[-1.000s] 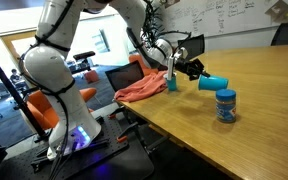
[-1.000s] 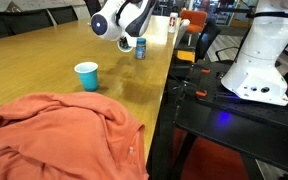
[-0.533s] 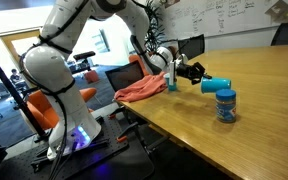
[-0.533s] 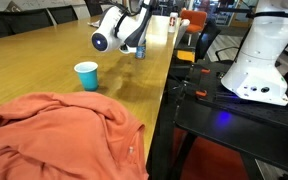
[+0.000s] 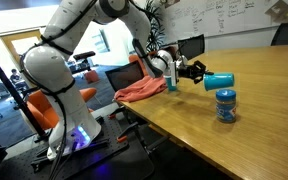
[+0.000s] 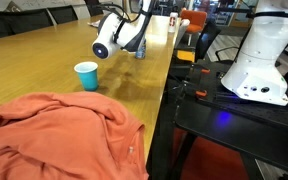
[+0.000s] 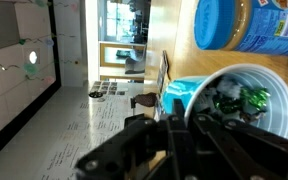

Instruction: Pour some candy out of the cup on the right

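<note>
Tool [image 5: 200, 75] grips cup [image 5: 221, 80] tipped sideways, candy [image 7: 231, 99] inside.

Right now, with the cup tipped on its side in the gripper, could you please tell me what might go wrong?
1. The cup lies almost level in the gripper, and the candy sits loose inside; a little more tilt could spill all of it, not some.
2. The blue jar stands close beside the cup; falling pieces may bounce off it and roll across the table.
</note>
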You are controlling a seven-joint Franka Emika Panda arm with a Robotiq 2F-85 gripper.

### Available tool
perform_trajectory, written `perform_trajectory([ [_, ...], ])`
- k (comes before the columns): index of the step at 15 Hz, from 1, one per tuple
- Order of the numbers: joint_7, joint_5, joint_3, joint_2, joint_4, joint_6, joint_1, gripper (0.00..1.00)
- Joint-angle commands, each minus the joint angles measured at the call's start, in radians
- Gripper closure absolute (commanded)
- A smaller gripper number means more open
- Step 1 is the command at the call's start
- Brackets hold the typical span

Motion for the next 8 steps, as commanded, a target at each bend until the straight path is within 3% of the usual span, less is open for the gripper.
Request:
perform_trajectory([
  [1,-0.017,-0.042,0.014,0.019,0.023,-0.070,-0.001,0.99],
  [8,-0.026,-0.081,0.025,0.030,0.026,-0.121,-0.006,0.99],
])
